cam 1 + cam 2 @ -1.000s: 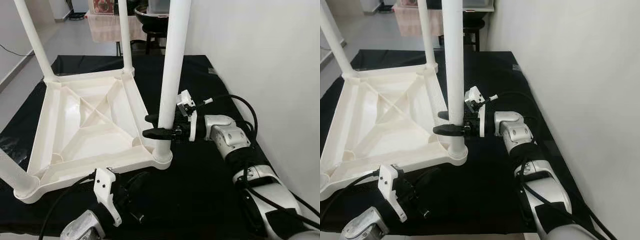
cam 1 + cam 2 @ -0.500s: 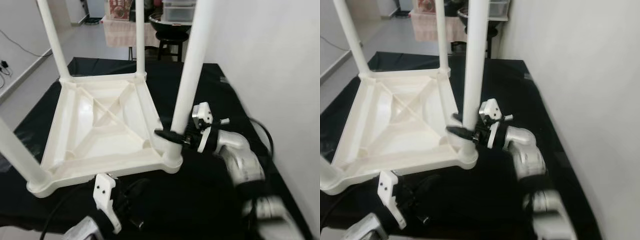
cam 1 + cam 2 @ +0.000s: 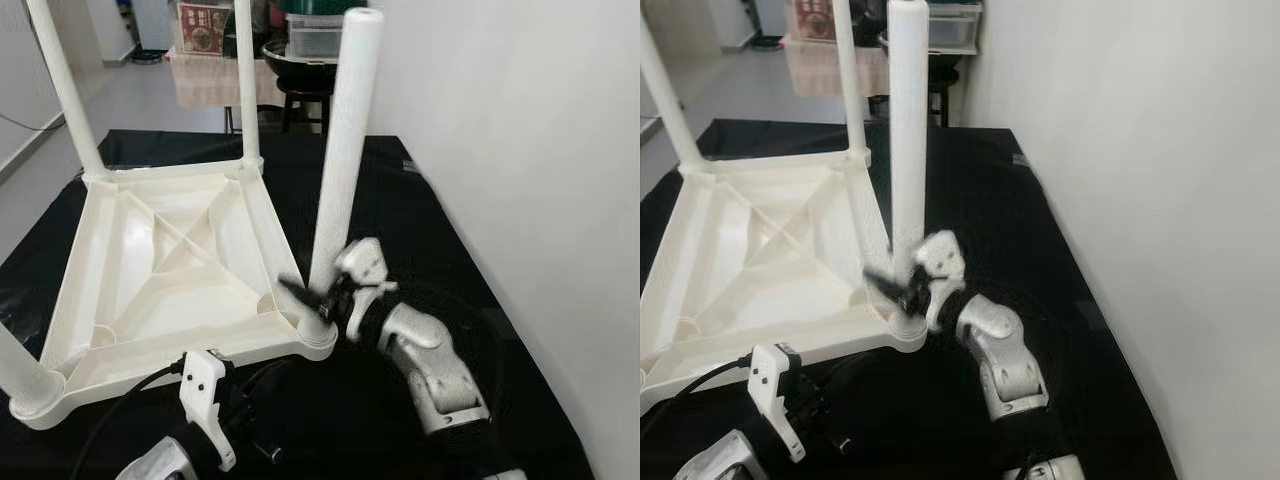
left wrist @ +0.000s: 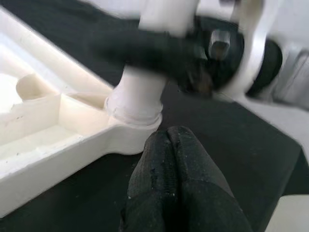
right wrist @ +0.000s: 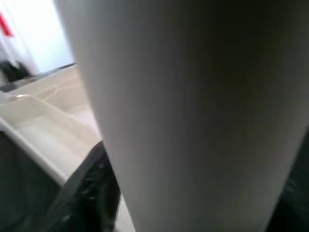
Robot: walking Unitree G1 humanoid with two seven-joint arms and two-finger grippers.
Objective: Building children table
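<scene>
At 7 o'clock, nearest the camera, the left gripper point(image 4: 176, 159) hovers above the black cloth-covered surface point(image 3: 400, 200) with its fingers pressed together, just short of the upturned white plastic children's table point(image 3: 170, 270). At centre, the right gripper point(image 3: 318, 298) clamps the base of the white cylindrical table leg point(image 3: 340, 150), standing in the tabletop's corner socket. Two more legs rise toward 11 o'clock.
</scene>
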